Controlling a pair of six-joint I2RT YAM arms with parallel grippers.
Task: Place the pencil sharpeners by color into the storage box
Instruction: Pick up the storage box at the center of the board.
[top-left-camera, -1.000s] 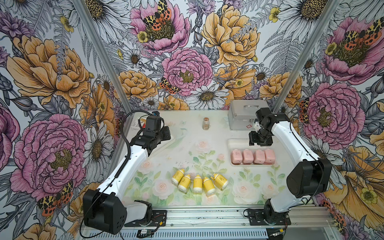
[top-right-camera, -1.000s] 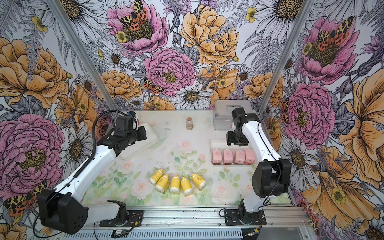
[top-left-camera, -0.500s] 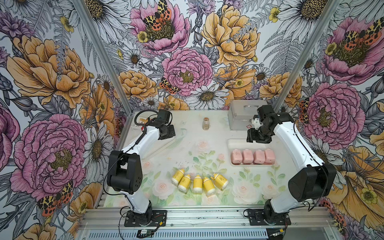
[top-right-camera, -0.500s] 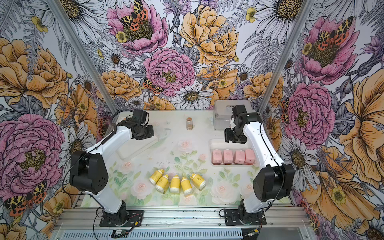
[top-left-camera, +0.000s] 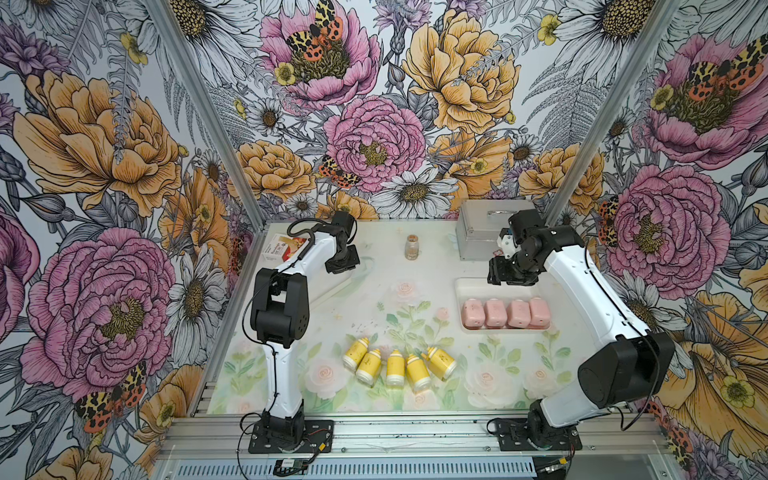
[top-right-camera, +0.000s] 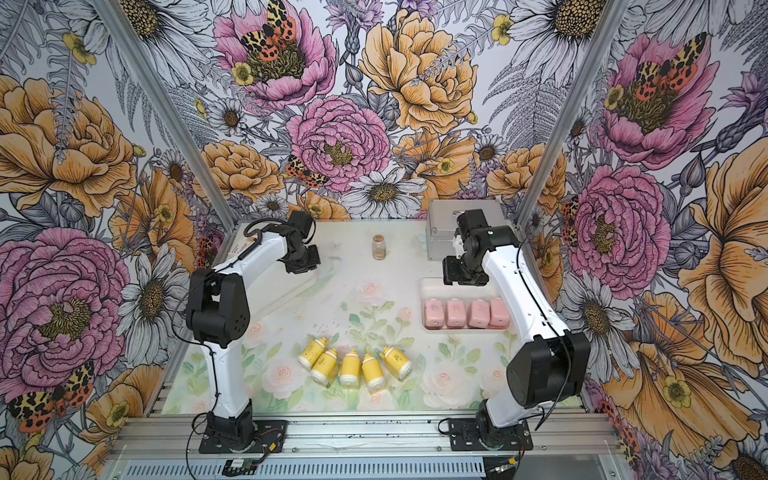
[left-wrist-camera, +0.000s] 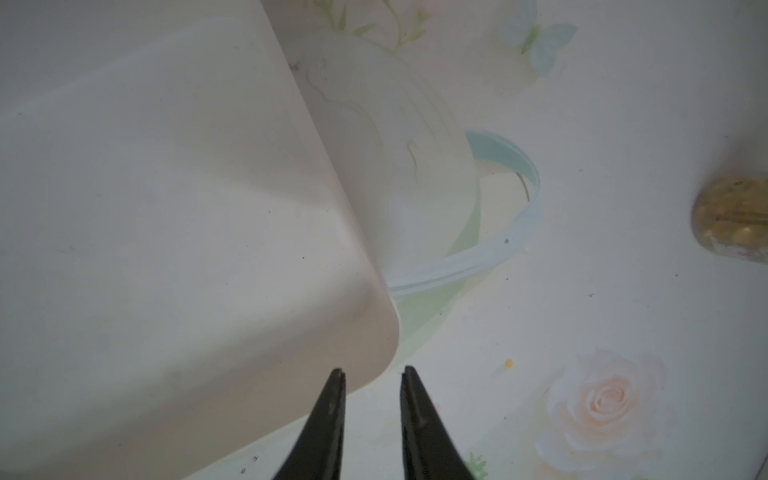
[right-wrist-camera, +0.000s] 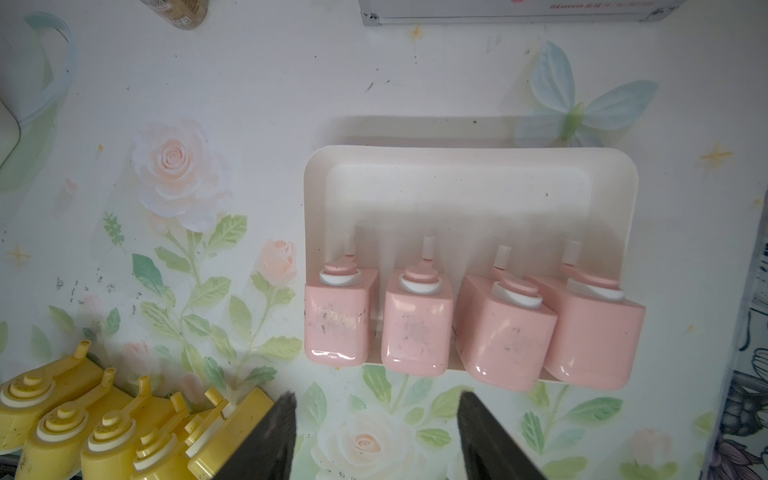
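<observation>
Several yellow pencil sharpeners (top-left-camera: 395, 365) (top-right-camera: 351, 368) (right-wrist-camera: 104, 432) lie in a row near the table's front. Several pink pencil sharpeners (top-left-camera: 505, 313) (top-right-camera: 465, 313) (right-wrist-camera: 457, 328) lie side by side in a white storage box (top-left-camera: 478, 287) (top-right-camera: 430, 286) (right-wrist-camera: 457, 195) on the right. My right gripper (top-left-camera: 496, 276) (top-right-camera: 451, 276) (right-wrist-camera: 376, 395) hangs open over that box's far edge, holding nothing. A second white storage box (left-wrist-camera: 166, 208) (top-left-camera: 332, 284), with nothing in it, sits at the back left. My left gripper (top-left-camera: 343, 266) (top-right-camera: 301, 266) (left-wrist-camera: 372, 370) is just off its corner, narrowly open with nothing between the fingers.
A small clear jar with brown filling (top-left-camera: 411, 247) (top-right-camera: 378, 247) (left-wrist-camera: 735, 224) stands at the back middle. A silver metal case (top-left-camera: 478, 232) (top-right-camera: 440, 224) sits at the back right behind my right wrist. A red and white carton (top-left-camera: 282, 247) lies in the back left corner.
My left arm has drawn in and its elbow has swung forward and down. Its gripper has shifted a little to the right beside the empty box. My right arm has barely moved.
</observation>
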